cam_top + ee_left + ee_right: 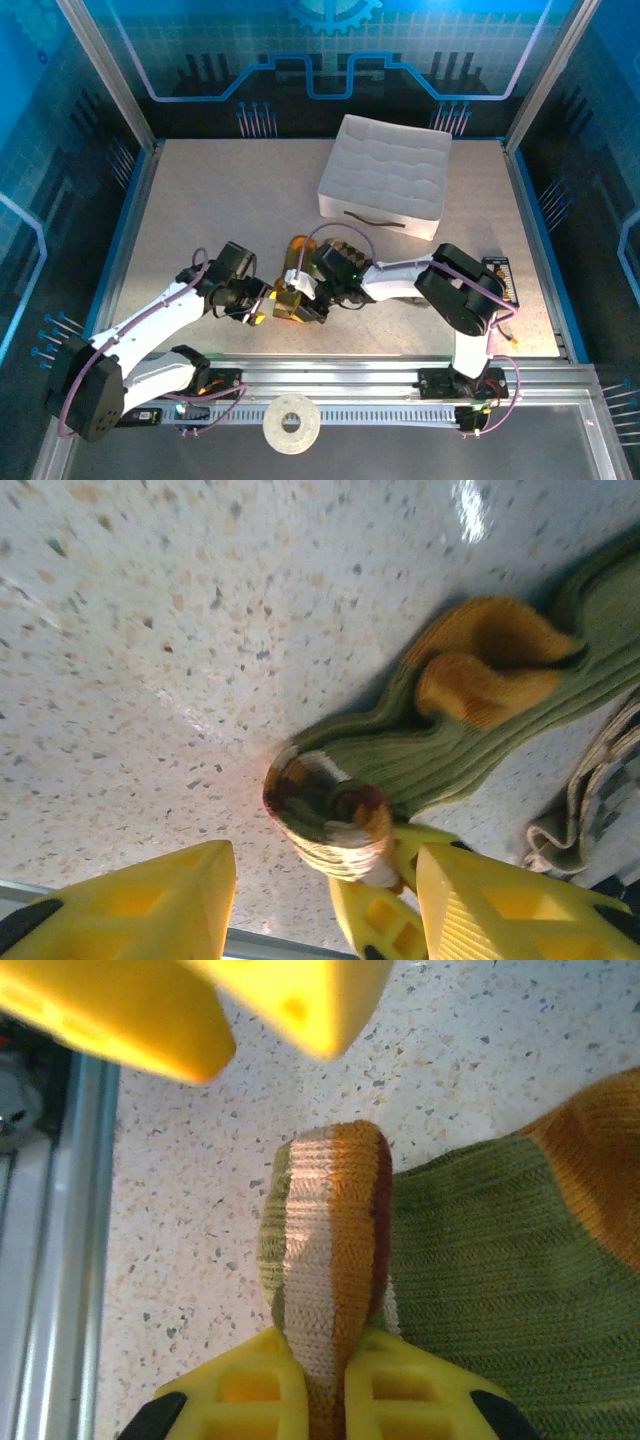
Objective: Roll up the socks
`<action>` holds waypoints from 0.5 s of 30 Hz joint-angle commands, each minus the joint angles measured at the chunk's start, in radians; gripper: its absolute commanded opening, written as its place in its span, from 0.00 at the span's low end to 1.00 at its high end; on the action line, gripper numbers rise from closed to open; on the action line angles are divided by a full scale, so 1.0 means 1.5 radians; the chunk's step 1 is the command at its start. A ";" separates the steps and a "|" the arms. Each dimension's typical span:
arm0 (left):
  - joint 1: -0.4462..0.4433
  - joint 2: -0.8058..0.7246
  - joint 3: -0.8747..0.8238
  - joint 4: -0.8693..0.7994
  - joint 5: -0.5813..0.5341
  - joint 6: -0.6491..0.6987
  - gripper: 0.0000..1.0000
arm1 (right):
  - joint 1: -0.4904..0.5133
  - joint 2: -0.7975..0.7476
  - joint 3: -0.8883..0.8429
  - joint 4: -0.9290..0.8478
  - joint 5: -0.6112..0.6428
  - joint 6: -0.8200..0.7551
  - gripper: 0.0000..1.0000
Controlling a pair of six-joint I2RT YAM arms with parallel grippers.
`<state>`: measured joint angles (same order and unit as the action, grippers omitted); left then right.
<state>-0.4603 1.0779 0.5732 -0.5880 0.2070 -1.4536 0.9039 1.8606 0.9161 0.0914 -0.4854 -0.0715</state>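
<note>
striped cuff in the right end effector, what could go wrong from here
The striped cuff is held only by a narrow pinch in the right end effector, so it could slip free. The open left end effector sits close alongside; closing it might hit the right fingers rather than fabric.

Left hand (325,865) spread; olive sock (440,750) crumpled.

The olive sock (480,1290) is matt ribbed knit cloth, its striped cuff (325,1250) a finer knit. Under the sock the surface (150,630) looks like speckled stone, smooth with a glossy glare. The right end effector (325,1360) at the cuff is smooth yellow plastic. Beyond the sock, the white box (385,175) looks quilted.
</note>
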 commanded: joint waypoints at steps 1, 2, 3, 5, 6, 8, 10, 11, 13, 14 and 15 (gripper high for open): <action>-0.028 -0.006 -0.027 0.078 0.013 -0.039 0.51 | -0.014 0.053 -0.001 -0.127 -0.047 0.033 0.00; -0.035 -0.002 -0.032 0.088 0.009 -0.047 0.51 | -0.018 0.058 0.004 -0.133 -0.052 0.034 0.00; -0.038 0.002 -0.038 0.098 0.006 -0.052 0.51 | -0.020 0.061 0.008 -0.137 -0.054 0.034 0.00; -0.044 0.014 -0.047 0.115 0.004 -0.062 0.52 | -0.023 0.067 0.015 -0.144 -0.058 0.035 0.00; -0.046 0.021 -0.053 0.129 0.007 -0.067 0.52 | -0.024 0.070 0.020 -0.150 -0.059 0.037 0.00; -0.054 0.036 -0.057 0.141 0.004 -0.075 0.53 | -0.026 0.080 0.033 -0.164 -0.064 0.037 0.00; -0.063 0.051 -0.059 0.155 0.002 -0.081 0.54 | -0.027 0.084 0.039 -0.169 -0.066 0.036 0.00; -0.068 0.059 -0.061 0.167 0.001 -0.087 0.54 | -0.027 0.084 0.040 -0.168 -0.063 0.038 0.00; -0.082 0.078 -0.062 0.178 0.000 -0.100 0.54 | -0.028 0.085 0.043 -0.169 -0.065 0.039 0.00; -0.091 0.089 -0.061 0.175 -0.001 -0.107 0.54 | -0.027 0.086 0.045 -0.170 -0.066 0.039 0.00; -0.099 0.099 -0.061 0.172 -0.004 -0.112 0.53 | -0.027 0.087 0.046 -0.170 -0.066 0.040 0.00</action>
<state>-0.5804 1.1934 0.4938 -0.3511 0.2050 -1.5757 0.8627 1.9278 1.0061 -0.0189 -0.6117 -0.0257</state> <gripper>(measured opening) 0.536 0.109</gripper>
